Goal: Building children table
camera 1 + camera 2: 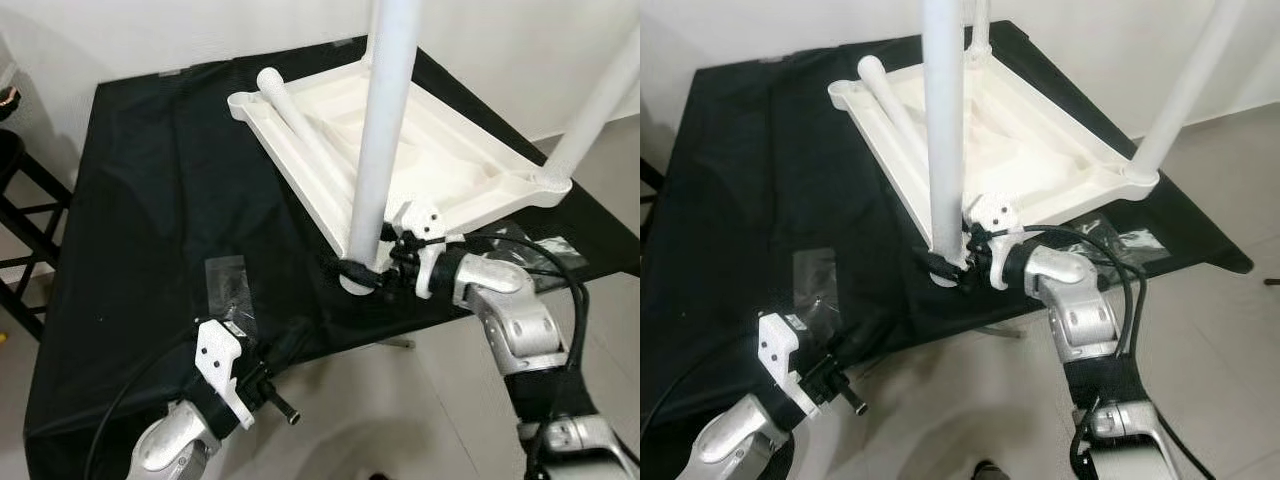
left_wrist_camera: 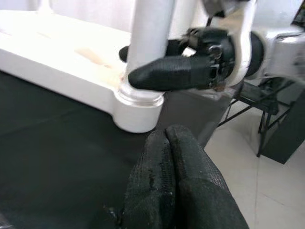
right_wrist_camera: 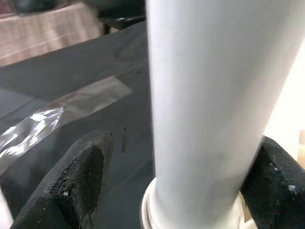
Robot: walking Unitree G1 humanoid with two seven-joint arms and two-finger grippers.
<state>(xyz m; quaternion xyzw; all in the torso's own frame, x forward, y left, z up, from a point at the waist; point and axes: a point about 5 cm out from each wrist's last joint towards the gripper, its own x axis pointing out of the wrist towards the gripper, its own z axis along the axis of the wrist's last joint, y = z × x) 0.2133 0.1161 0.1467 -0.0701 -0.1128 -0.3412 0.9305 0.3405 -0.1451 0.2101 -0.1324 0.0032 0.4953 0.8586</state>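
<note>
**Cut off, covered or blurred**

The near leg [image 1: 385,130] runs out past the top edge, so its upper end cannot be seen; the right-hand leg [image 1: 600,100] leaves through the top right corner in the same way. A third leg [image 1: 980,30] behind shows as a short stub only. The right gripper [image 1: 368,272] wraps the near leg's base and covers part of its socket. The worktop [image 1: 130,200] lies under black cloth, its surface hidden. In the right wrist view, the near leg is blurred and a crumpled clear wrapper [image 3: 38,126] is too indistinct to identify.
</note>
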